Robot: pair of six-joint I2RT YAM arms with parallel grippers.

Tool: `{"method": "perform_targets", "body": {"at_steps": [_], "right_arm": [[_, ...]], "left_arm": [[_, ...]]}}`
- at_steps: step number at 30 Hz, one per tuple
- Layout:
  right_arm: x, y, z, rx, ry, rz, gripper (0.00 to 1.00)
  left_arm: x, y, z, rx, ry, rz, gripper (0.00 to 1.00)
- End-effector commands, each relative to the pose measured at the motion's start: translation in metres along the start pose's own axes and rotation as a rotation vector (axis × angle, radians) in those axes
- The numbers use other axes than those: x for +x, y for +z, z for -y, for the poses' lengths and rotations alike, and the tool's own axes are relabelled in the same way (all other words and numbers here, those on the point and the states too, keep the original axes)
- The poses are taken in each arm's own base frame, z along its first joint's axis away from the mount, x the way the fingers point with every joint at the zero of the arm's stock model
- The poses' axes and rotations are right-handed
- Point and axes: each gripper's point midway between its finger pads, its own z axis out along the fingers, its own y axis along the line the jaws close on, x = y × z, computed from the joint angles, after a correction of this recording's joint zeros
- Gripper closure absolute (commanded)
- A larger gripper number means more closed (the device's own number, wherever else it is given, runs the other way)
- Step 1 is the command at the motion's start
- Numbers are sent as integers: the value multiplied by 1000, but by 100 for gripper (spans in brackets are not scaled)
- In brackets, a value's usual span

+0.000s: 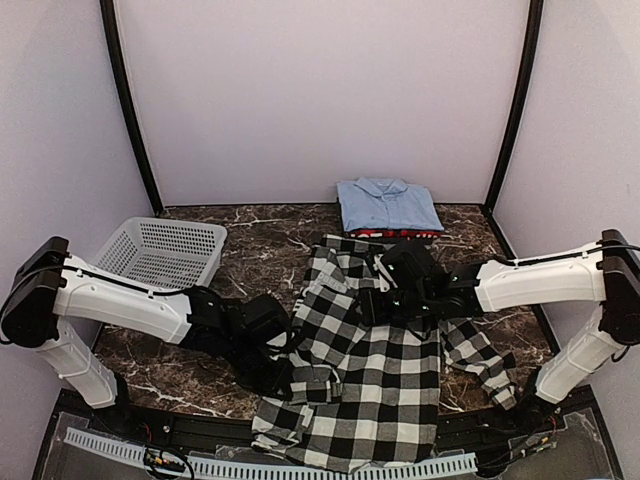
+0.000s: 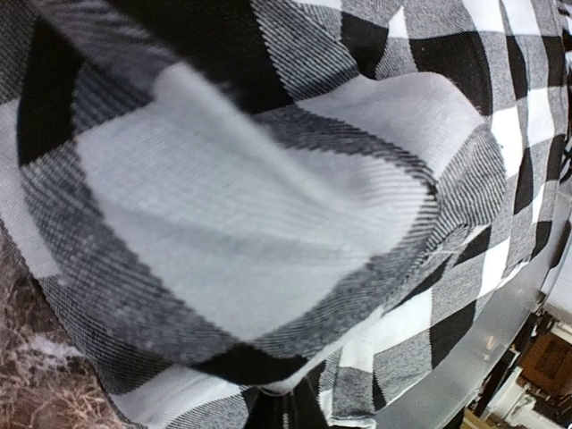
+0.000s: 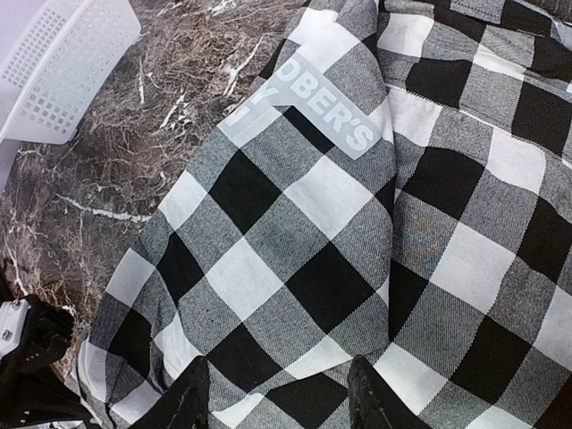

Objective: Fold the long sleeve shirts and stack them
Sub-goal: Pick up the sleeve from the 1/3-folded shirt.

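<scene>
Marble table [image 1: 260, 240]; on it the black-and-white check shirt [image 1: 370, 370] lies spread beneath both grippers; the right gripper [image 3: 277, 407] hangs over it, fingers apart, white lettering [image 3: 335, 116] just ahead; the left gripper [image 1: 272, 352] meets its left edge, cloth filling that camera, grip impossible to tell; grey basket [image 1: 165, 250] beyond the left gripper; folded light blue shirt [image 1: 388, 203] beyond the right gripper, resting on a red shirt [image 1: 400, 234].
</scene>
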Motion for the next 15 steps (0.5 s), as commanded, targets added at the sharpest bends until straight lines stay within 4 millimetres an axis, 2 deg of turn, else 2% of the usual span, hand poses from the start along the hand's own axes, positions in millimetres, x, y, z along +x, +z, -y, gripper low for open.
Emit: {"method": "perform_targets", "body": {"at_steps": [1,6,10,15], "right_arm": [[-8,-3,3,14,-14,43,50],[-5,2,10,54,-45,25,50],[0,5,3,15,-72,-5,49],[9,4,-3,-48,-77,-14,42]], "left_arm": [[-7,-22,14,5,28,36,100],[4,-49,39,96,51,-4,100],[17,-67,58,200,58,-49,100],[9,-94,76,261,71,-15,100]]}}
